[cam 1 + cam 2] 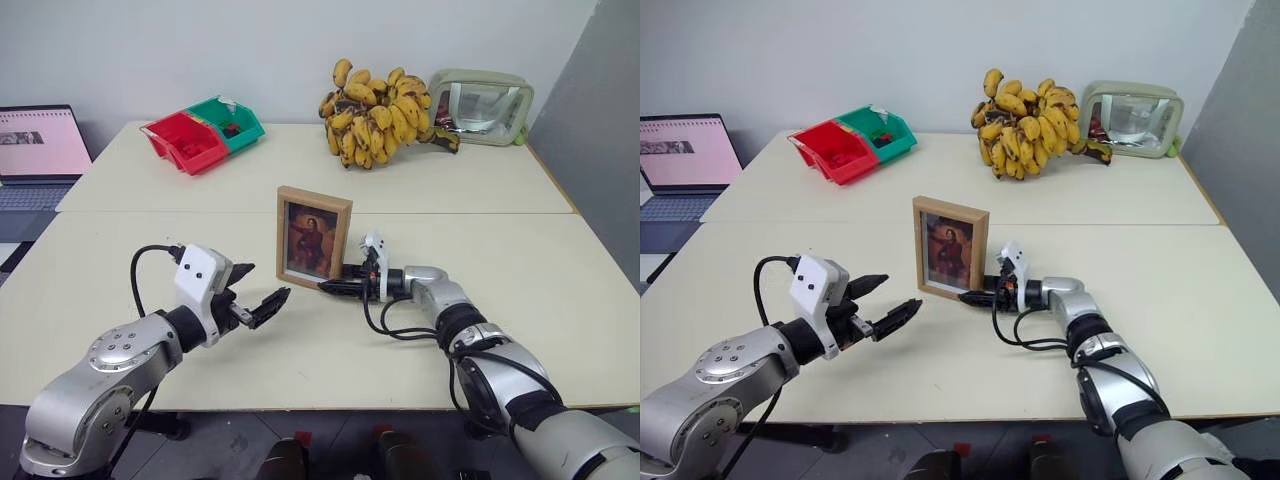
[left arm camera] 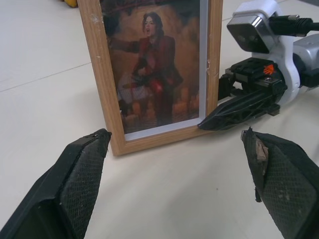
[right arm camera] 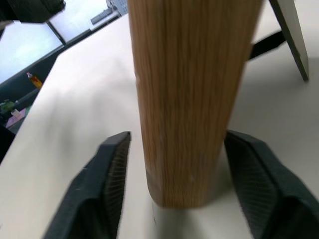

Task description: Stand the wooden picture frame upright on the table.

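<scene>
**Frame upright, right claw loose around its edge**

Your right claw (image 1: 335, 288) is spread, one finger on each side of the wooden picture frame's (image 1: 313, 236) lower right edge, neither finger pressing it. Your left claw (image 1: 258, 295) hangs wide apart and empty, just in front of the frame. The frame stands upright near the desk's (image 1: 560, 270) middle seam, portrait facing you.

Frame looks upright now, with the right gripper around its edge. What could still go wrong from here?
1. The right gripper straddles the frame's lower corner, fingers apart from the wood. Pulling back crooked could clip the edge and topple it.
2. In the right wrist view the easel stand looks narrow, so a small nudge might tip the frame.
3. The open left gripper hovers just in front and could bump it.
</scene>
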